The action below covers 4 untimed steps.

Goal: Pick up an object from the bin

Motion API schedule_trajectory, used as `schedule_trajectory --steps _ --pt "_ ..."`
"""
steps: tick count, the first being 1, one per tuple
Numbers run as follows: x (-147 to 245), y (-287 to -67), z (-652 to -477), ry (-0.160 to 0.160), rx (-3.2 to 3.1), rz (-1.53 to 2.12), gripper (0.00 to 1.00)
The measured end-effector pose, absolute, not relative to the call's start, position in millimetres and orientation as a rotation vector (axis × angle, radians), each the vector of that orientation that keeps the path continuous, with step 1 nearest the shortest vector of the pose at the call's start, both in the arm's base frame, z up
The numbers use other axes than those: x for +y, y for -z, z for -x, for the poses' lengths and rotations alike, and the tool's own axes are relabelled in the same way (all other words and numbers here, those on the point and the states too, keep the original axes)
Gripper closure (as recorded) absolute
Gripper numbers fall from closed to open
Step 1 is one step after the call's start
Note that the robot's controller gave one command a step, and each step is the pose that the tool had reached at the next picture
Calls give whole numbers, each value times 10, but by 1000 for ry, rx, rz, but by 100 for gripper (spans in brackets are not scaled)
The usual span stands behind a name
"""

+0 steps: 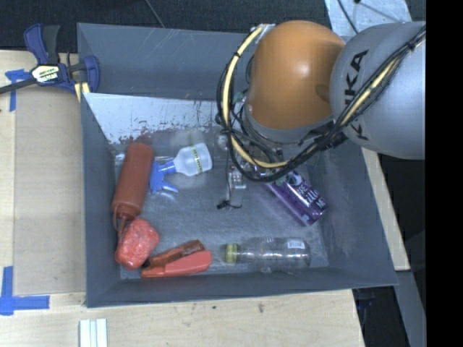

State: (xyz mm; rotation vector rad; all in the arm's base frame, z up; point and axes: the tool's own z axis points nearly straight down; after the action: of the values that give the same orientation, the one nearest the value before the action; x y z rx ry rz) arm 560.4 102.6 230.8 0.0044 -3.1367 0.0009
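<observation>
The gripper (pixel 230 202) hangs low over a bare patch of floor in the middle of the bin (pixel 347 215), below the arm's orange cover (pixel 293 74) and its loop of cables (pixel 278 166), and there is nothing in it. From this angle I cannot tell whether it is set wide or narrow. So what is within reach? Nearest on the view's right is the purple pack (pixel 302 197), near the gripper but not touching. Its long axis runs on a diagonal from upper left to lower right, and its upper end is tucked under the cables. Up and to the left sits the small clear bottle (pixel 189 160) with a blue piece at its neck, lying on its side and pointing left, also close but apart. Toward the front wall lies the long clear bottle (pixel 269 253), stretched left to right along that wall, its dark cap end almost straight below the gripper. The rest are well off to the left: the brown-red bottle (pixel 132 181) lying near the left wall, the red lump (pixel 136 242) and the red-orange clamp (pixel 177 260) in the front-left corner. My read is that no thing is picked out yet, and the purple pack looks the shortest shift, needing a grip across that diagonal, not along it.
</observation>
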Motion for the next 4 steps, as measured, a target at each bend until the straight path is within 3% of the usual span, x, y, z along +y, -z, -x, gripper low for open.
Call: schedule_trajectory --steps 1,2,3,4 --pt "1020 -2359 -5617 2 -3145 0 0" --pt "1137 -1622 -5937 2 -3149 -70 0" --pt "1352 -1609 -6242 1 -3140 -173 0" --pt "1439 -1331 -6268 1 -3128 -293 0"
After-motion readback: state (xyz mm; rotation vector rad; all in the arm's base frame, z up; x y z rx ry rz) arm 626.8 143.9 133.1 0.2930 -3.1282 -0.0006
